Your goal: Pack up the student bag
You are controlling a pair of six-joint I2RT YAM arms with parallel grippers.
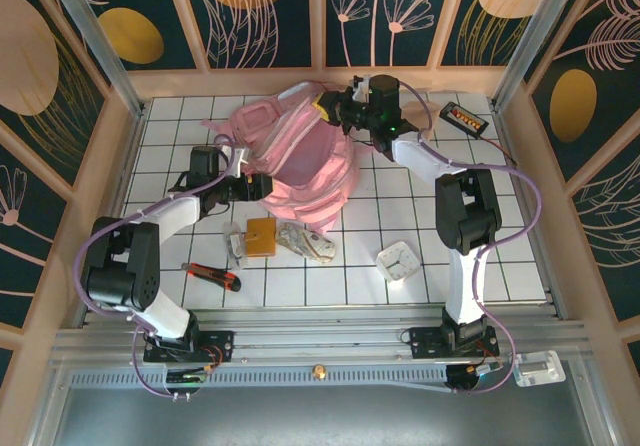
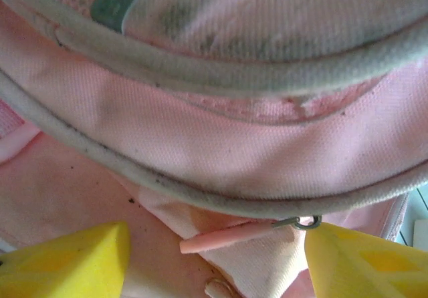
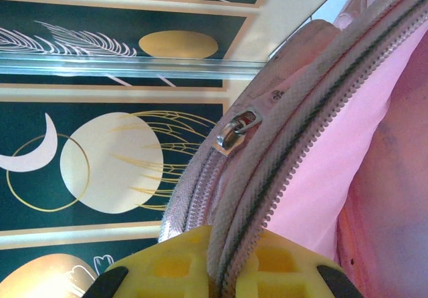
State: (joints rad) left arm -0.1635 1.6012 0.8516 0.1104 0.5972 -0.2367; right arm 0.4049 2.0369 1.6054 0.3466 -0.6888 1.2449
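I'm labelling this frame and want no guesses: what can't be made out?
Inside of the student bag: top view, hidden by its own fabric and the right arm.
Left fingers: left wrist view, bottom edge cuts off all but the tips.
Right fingers: right wrist view, inner faces hidden by the zipper edge between them.
Pale crumpled item by the orange block: top view, too small to identify.

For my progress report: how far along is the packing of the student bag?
Little looks done: the orange box, the cutter and the white square item lie on the table, outside the student bag. In hand: the right pincer clamps the bag's zipper rim; the left pincer stands open against its fabric. Left: loading them.
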